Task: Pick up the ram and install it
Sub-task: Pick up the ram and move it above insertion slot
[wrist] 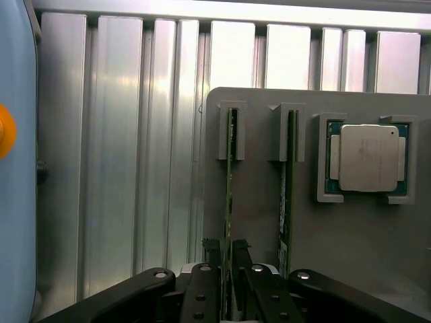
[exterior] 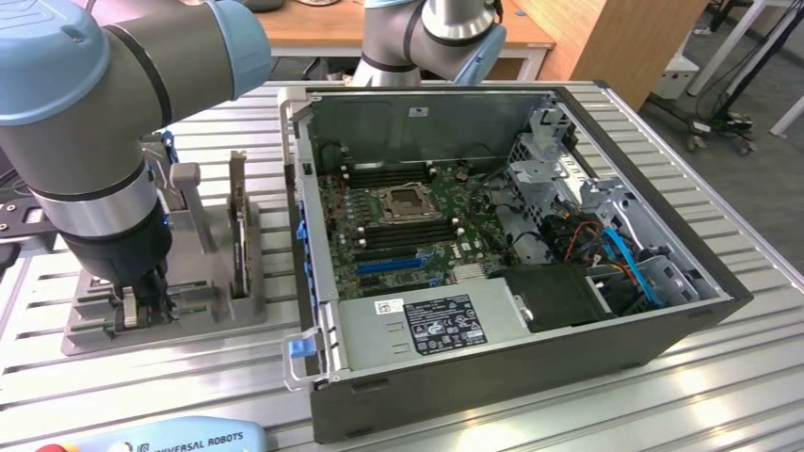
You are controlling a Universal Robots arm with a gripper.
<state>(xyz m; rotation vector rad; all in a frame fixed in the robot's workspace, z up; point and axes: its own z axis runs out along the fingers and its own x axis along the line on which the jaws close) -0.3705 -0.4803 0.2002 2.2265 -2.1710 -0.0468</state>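
Two green circuit-board sticks stand on edge in slots of a grey holder [wrist: 256, 202]. The ram [wrist: 229, 182] is the stick in the slot farther from the processor. My gripper [wrist: 227, 262] has come down over its middle, with one black finger [wrist: 210, 272] on each side, not yet shut on it. The ram still sits in its slot. The second stick [wrist: 285, 182] stands in its own slot beside it. In the exterior view my gripper [exterior: 136, 303] is low over the holder [exterior: 188, 315] at that view's left, beside the open computer case [exterior: 503, 377].
A square silver processor [wrist: 367, 158] rests in the holder's corner pocket. The case's motherboard [exterior: 402, 212] lies exposed, with a power supply [exterior: 427, 325] at the front and cables at the exterior view's right. A blue teach pendant [exterior: 164, 438] lies on the slatted aluminium table [wrist: 135, 134].
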